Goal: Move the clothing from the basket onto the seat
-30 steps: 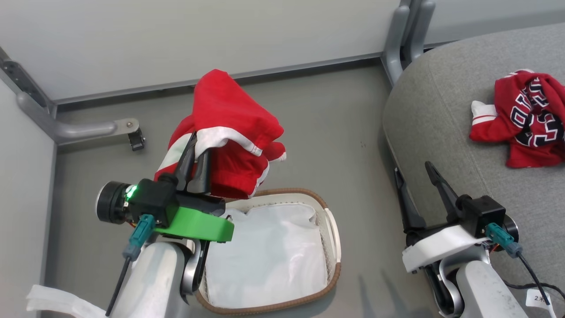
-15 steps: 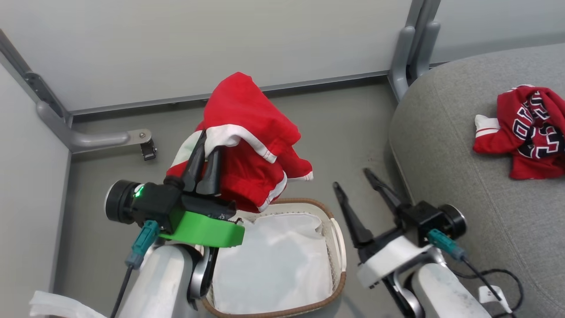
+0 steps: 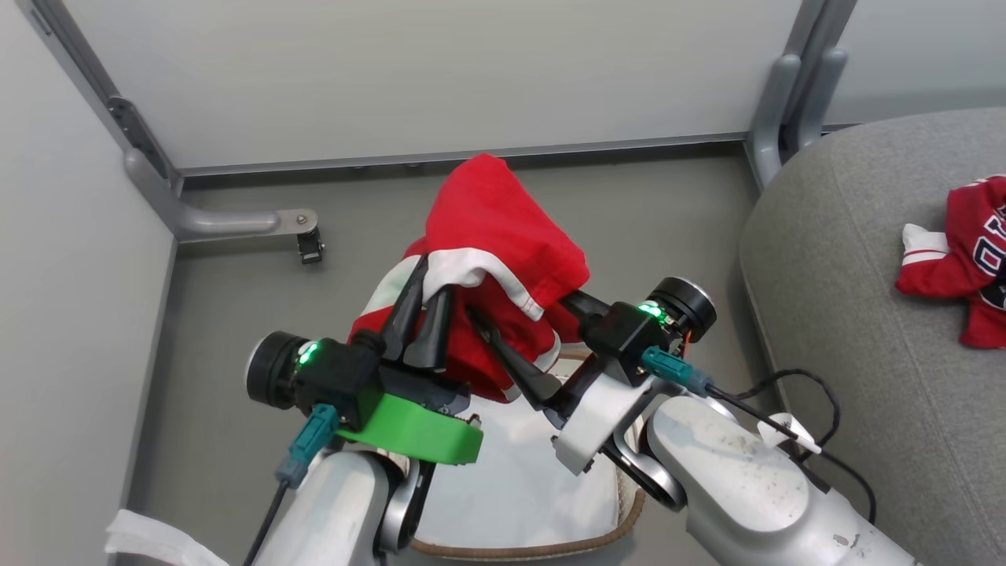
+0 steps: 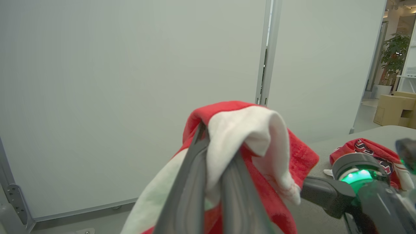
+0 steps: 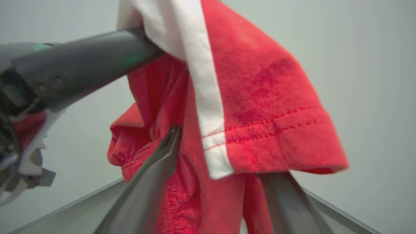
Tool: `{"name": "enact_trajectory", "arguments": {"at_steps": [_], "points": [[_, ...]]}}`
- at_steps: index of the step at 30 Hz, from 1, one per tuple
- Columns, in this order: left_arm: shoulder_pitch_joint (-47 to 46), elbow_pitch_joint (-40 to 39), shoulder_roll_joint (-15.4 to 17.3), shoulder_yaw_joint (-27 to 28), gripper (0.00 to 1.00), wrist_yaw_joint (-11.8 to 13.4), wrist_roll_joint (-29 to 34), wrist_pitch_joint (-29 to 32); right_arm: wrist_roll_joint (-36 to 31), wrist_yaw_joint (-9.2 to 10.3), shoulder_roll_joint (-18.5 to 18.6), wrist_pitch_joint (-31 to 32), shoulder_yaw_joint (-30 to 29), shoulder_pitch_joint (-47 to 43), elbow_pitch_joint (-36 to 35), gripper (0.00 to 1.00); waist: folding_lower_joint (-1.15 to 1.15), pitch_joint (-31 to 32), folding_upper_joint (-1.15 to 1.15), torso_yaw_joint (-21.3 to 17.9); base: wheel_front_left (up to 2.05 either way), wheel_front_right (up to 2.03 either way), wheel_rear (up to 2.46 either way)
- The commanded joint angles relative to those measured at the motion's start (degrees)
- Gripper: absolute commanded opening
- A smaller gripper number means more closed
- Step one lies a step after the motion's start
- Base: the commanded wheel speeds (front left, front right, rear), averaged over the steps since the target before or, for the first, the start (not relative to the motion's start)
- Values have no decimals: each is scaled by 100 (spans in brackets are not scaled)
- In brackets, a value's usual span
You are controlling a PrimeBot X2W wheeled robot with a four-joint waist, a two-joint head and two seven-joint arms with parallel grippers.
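Now the right gripper [image 3: 516, 303] is at the shorts [image 3: 495, 212]. A second ago it hung by the edge of the seat [image 3: 849, 314], well apart from them, and it has swung across with its jaws spread wide. In the right wrist view its fingers [image 5: 162, 162] stand on either side of the hanging red fabric, not yet pinching it. The left gripper [image 3: 435, 277] has not let go: its jaws stay clamped on the white-trimmed edge of the shorts, holding them bunched in the air above the far end of the basket [image 3: 511, 549]. The head camera has also turned (the whole scene has slid sideways, so the seat only appears to have moved).

The jersey [image 3: 967, 267] already lies crumpled on the seat, far to the right. What shows of the basket between the arms holds just the white liner [image 3: 519, 472], so the shorts look like the last piece.

My reading is that a hand-over is being set up, since the seat is on the robot's right. The right jaws would need to close on the cloth before the left ones release, or the shorts could drop back into the basket.
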State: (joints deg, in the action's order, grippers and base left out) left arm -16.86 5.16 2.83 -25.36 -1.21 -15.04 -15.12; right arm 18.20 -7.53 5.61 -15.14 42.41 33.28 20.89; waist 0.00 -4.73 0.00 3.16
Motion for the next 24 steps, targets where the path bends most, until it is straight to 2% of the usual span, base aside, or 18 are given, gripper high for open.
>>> {"name": "enact_trajectory", "arguments": {"at_steps": [1, 4, 5, 6, 10, 12, 13, 14, 15, 17, 24], "points": [[-22, -17, 15, -72, 0, 26, -77, -4, -20, 8, -61, 1, 20, 87, 197, 100, 0, -2, 0, 143, 0, 0, 0], [-31, -14, 13, -248, 0, 51, -119, -4, 84, 8, -163, 1, 42, 163, 714, 100, 0, 20, 0, 272, 0, 0, 0], [-43, -20, 15, -309, 0, 65, -147, -4, 123, 8, -199, 1, 89, 194, 906, 41, 0, 18, 0, 316, 0, 0, 0], [-50, -20, 15, -347, 0, 70, -158, -4, 138, 8, -224, 1, 88, 251, 981, 0, 0, 16, 0, 345, 0, 0, 0], [-58, 18, 14, -413, 0, 126, -184, -4, 235, 8, -239, 1, -107, 301, 973, 0, 0, -28, 0, 389, 0, 0, 0], [-33, 29, 14, -380, 0, 134, -140, -3, 133, 8, -248, 0, -456, 193, 760, 0, 0, -65, 0, 286, 0, 0, 0], [-24, 27, 14, -362, 15, 132, -118, -3, 119, 8, -254, 0, -582, 137, 684, 0, 0, -75, 0, 238, 0, 0, 0], [-12, 48, 14, -367, 45, 100, -95, -2, 82, 8, -255, 1, -729, 67, 592, 0, 0, -87, 0, 172, 0, 0, 0], [-1, 56, 14, -354, 51, 80, -72, -2, 41, 8, -256, 1, -825, 45, 506, 0, 0, -99, 0, 106, 0, 0, 0], [8, 66, 14, -332, 100, 71, -61, -2, -45, 8, -253, 1, -1088, -25, 312, 0, 0, -129, 0, -54, 0, 0, 0], [-1, 152, 16, -205, 100, -3, 67, -2, -270, 7, -256, 0, -1928, -331, -340, 0, 0, -246, 0, -966, 0, 0, 0]]}}
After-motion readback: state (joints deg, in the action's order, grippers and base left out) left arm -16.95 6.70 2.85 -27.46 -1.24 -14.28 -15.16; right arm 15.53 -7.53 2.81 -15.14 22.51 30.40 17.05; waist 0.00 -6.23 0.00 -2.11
